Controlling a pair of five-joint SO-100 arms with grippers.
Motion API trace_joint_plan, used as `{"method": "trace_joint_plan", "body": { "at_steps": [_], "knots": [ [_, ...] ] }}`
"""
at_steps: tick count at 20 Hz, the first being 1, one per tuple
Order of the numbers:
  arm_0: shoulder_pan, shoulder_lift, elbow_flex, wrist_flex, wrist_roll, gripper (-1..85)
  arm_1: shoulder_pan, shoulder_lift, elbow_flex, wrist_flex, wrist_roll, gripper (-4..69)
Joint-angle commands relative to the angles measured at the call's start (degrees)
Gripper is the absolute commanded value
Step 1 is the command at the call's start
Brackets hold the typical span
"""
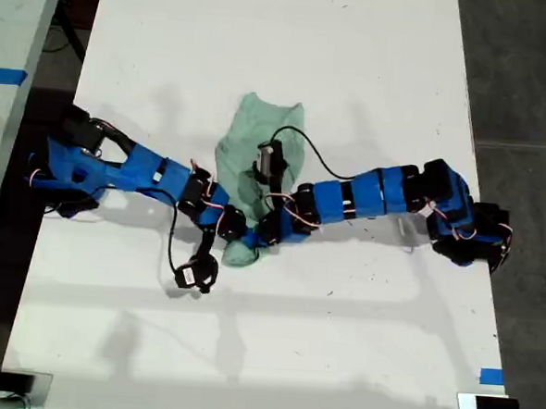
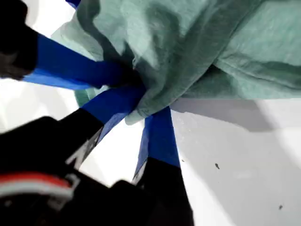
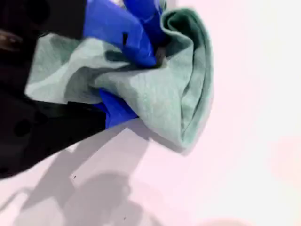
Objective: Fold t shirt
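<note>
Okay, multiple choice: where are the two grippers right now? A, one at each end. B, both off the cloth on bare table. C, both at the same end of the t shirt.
C: my first gripper and my second gripper both pinch the t shirt at its bunched near end.

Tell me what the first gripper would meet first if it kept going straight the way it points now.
My first gripper already has its blue fingers in the bunched edge of the t shirt, so more of that fabric comes first. Another blue finger crosses just beyond; depth past that is unclear.
</note>
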Motion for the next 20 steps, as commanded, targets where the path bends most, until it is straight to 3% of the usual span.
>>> {"method": "trace_joint_plan", "body": {
  "at_steps": [1, 3, 5, 8, 11, 14, 20],
  "knots": [
    [1.4, -9.9, -18.3, 14.2, -1.8, -0.3, -1.8, 4.1, -1.1, 2.6, 0.6, 0.5],
    [3.4, -11.2, -27.0, 22.9, -2.5, -0.3, -3.4, 6.2, -1.1, 4.3, 0.7, 0.5],
    [7.2, -6.8, -29.0, 27.7, -3.8, -0.3, -7.2, 9.4, -1.0, 6.3, 1.9, 0.5],
    [14.3, 4.1, -29.0, 30.1, -7.2, -0.3, -14.4, 16.5, -2.3, 8.1, 2.9, 0.5],
    [17.0, 14.7, -30.6, 30.6, -6.2, -0.3, -14.7, 25.0, -2.4, 7.2, -2.3, 0.5],
    [9.7, 20.7, -27.7, 36.0, -1.4, -0.3, -7.2, 30.5, -0.2, 7.6, -9.6, 0.5],
    [-5.0, 17.4, -28.0, 37.0, 9.6, -0.3, 5.3, 30.8, 1.2, 8.4, -17.6, 0.5]
  ]
}}
